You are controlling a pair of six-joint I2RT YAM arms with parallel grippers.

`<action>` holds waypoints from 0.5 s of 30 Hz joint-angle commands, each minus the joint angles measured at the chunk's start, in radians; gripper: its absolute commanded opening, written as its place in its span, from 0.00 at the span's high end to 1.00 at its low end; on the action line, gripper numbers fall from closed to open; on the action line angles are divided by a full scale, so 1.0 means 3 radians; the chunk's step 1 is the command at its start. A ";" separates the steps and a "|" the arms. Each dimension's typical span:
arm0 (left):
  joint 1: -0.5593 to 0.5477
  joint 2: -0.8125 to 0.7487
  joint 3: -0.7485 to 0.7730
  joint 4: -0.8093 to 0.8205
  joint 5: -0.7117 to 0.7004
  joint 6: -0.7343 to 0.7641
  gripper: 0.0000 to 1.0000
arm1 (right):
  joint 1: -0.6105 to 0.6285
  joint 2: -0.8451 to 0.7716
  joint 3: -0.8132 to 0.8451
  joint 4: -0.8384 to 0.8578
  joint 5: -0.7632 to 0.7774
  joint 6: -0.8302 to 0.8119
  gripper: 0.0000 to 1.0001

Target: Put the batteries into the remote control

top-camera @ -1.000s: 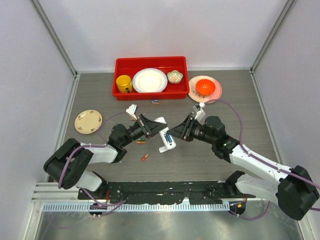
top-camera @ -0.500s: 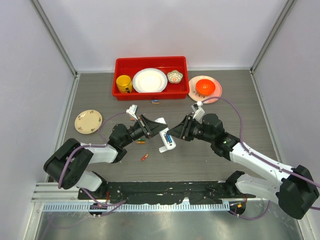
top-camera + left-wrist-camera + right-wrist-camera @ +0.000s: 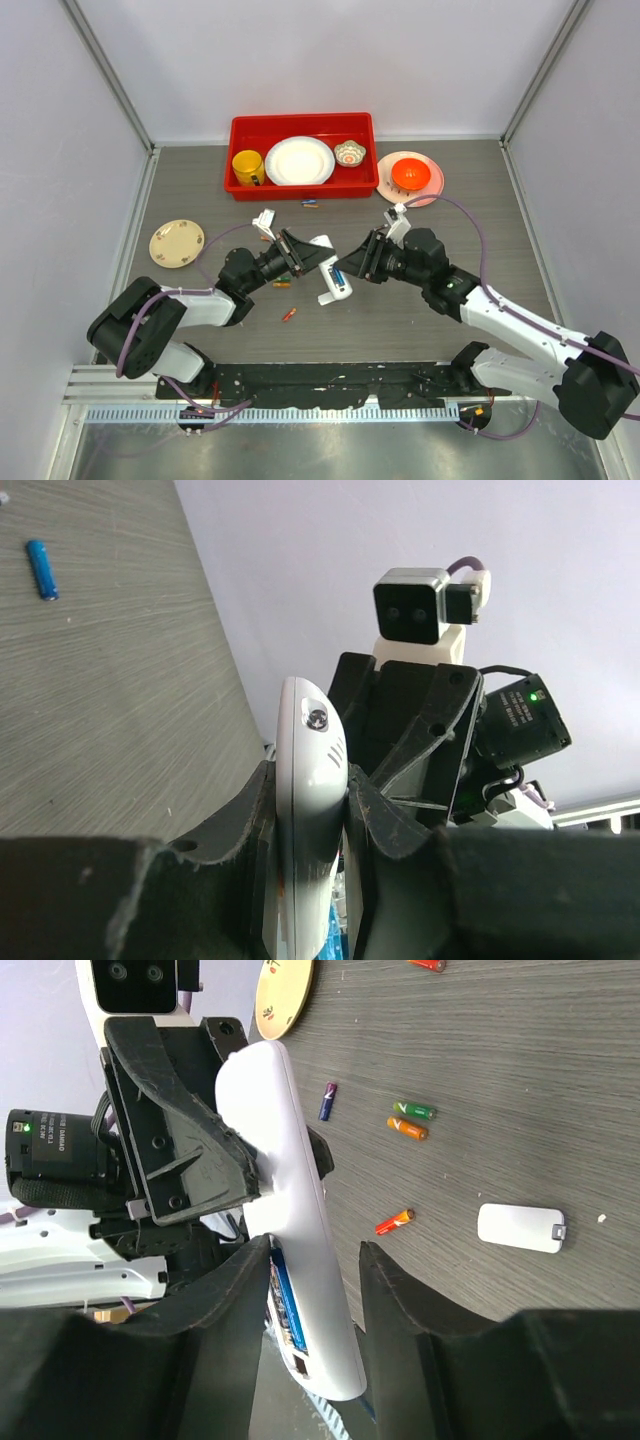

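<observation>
My left gripper point(image 3: 303, 256) is shut on the white remote control point(image 3: 330, 270) and holds it above the table; in the left wrist view point(image 3: 310, 780) the remote point(image 3: 305, 750) is clamped edge-on. My right gripper point(image 3: 315, 1248) is open and straddles the remote's point(image 3: 290, 1180) free end. Its left finger lies against the slot side; its right finger stands apart. A blue battery point(image 3: 286, 1298) sits in the slot. Loose batteries lie on the table: a red-orange one point(image 3: 394, 1222), an orange one point(image 3: 408, 1128), a green one point(image 3: 413, 1110), a dark one point(image 3: 327, 1101) and a blue one point(image 3: 42, 568).
The flat white cover piece point(image 3: 520, 1228) lies on the table near the batteries. A red tray point(image 3: 240, 130) with a yellow mug, a plate and a small bowl stands at the back. An orange bowl on a pink plate point(image 3: 410, 176) is right of it. A beige plate point(image 3: 176, 243) lies at the left.
My right gripper has opened wider around the remote's end. The left gripper and the remote have stayed in place.
</observation>
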 commanded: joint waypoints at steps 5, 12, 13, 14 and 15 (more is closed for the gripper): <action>-0.0027 0.0013 0.0061 0.1189 0.0023 -0.0006 1.00 | -0.0052 -0.0187 -0.0016 0.0344 -0.0179 0.0337 0.49; -0.0027 -0.0033 0.0102 0.1189 0.0028 -0.0016 1.00 | -0.0052 -0.0064 -0.0271 0.0636 -0.0568 0.0429 0.49; -0.0027 -0.0043 0.0107 0.1189 0.0033 -0.0016 1.00 | -0.0052 -0.0009 -0.0292 0.0651 -0.0619 0.0429 0.50; -0.0027 -0.0053 0.0112 0.1189 0.0028 -0.0016 1.00 | -0.0052 0.0017 -0.0307 0.0702 -0.0711 0.0435 0.50; -0.0027 -0.0068 0.0117 0.1189 0.0033 -0.0021 1.00 | -0.0052 0.0043 -0.0353 0.0743 -0.0747 0.0460 0.51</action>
